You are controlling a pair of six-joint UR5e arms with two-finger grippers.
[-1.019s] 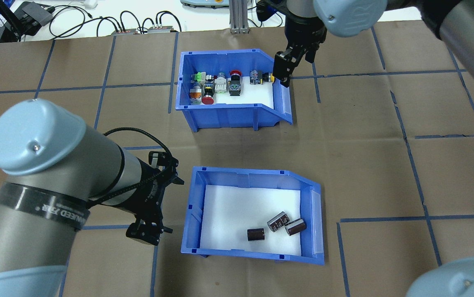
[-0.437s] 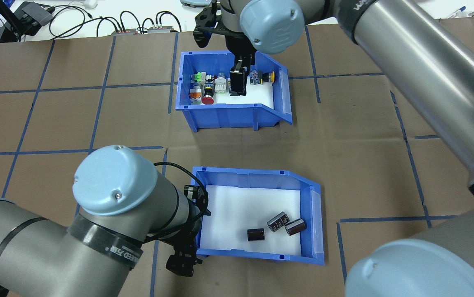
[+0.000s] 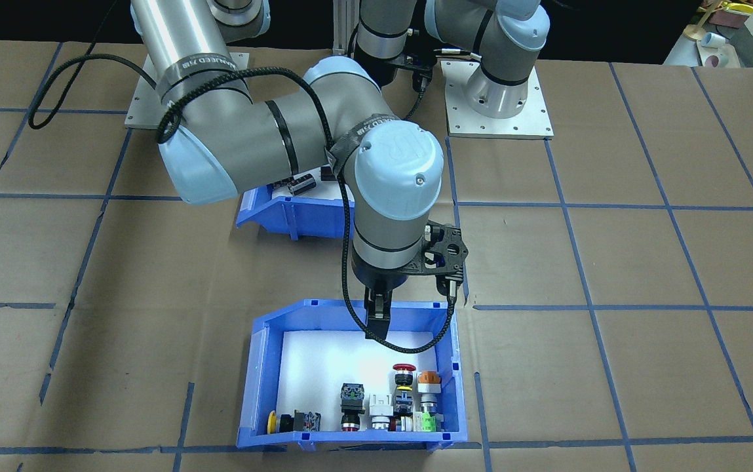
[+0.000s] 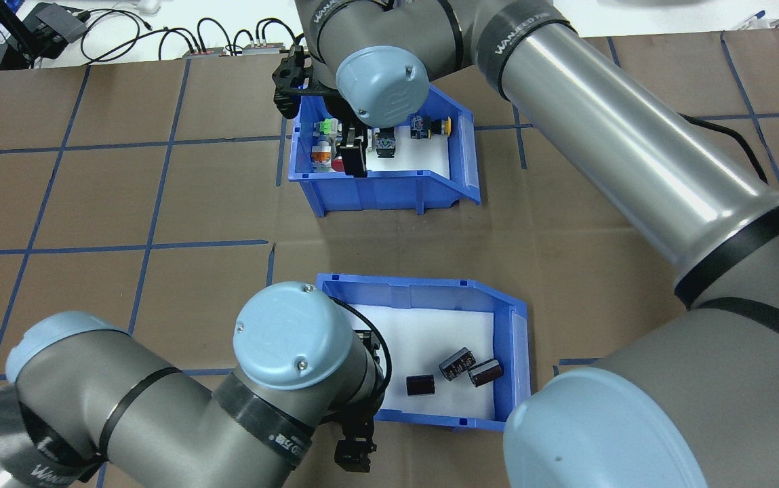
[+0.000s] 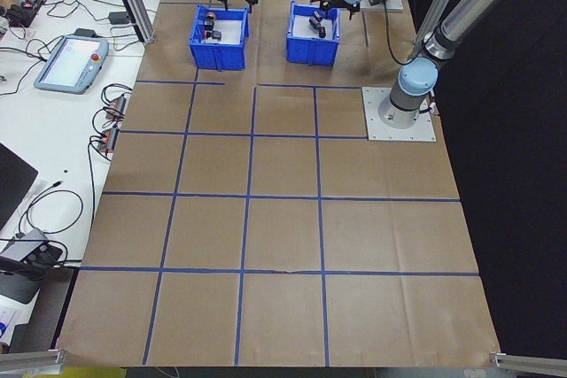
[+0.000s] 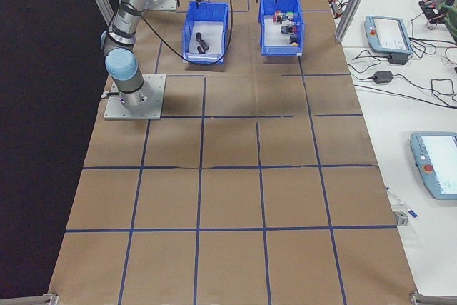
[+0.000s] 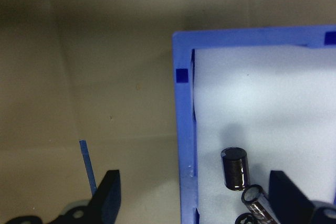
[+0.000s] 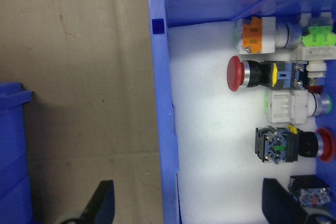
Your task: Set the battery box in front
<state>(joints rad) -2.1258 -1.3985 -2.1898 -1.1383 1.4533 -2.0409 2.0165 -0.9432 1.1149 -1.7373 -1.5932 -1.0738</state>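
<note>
In the overhead view we saw the battery box [image 4: 423, 293], glossy blue plastic with a white foam floor, its long axis across the table and its sloped cut-away to the right; three dark cylinders [image 4: 457, 362] lay inside. In its wrist view the left gripper [image 7: 191, 195] stood open, hovering above the box wall. The right gripper [image 8: 184, 205] likewise hovered above the button bin [image 8: 163, 103], open.

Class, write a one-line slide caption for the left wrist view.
Open left gripper hovers above the battery box wall, three dark cylinders below inside.
</note>
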